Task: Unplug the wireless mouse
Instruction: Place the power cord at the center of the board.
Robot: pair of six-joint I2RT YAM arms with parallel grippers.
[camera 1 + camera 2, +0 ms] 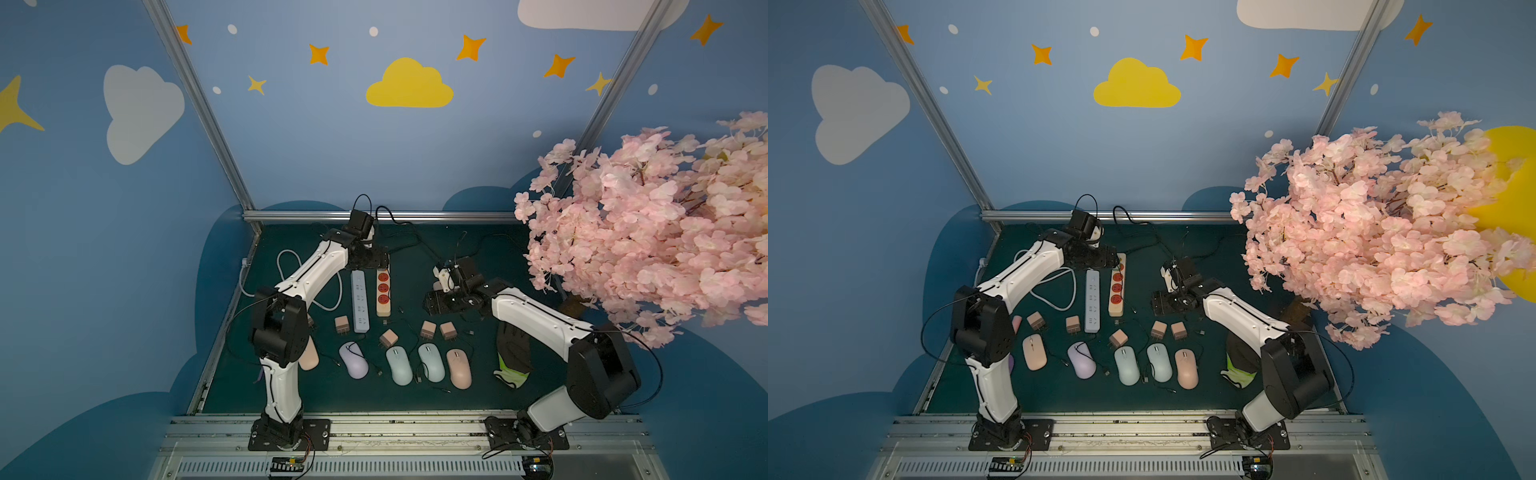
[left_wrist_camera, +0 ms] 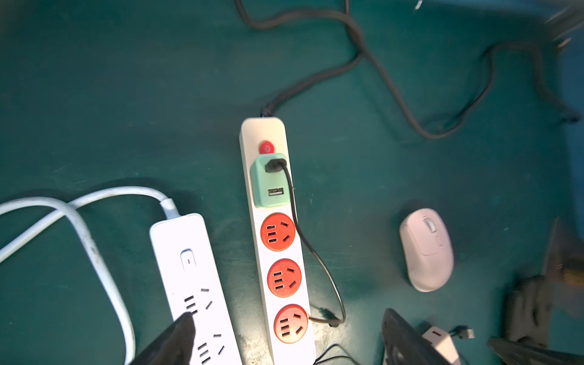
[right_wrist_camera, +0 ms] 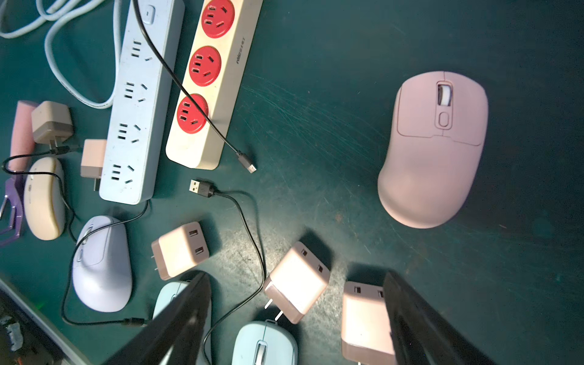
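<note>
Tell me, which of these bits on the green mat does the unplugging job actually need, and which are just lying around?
Part of the job: pink mouse, black cable, green charger, cream power strip.

Lying about: pale blue power strip, loose pink chargers, other mice, glove, blossom tree.

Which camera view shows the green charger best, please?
The left wrist view: the green charger shows fully, plugged into the cream power strip. In both top views the left arm hides it; the right wrist view crops it out.
</note>
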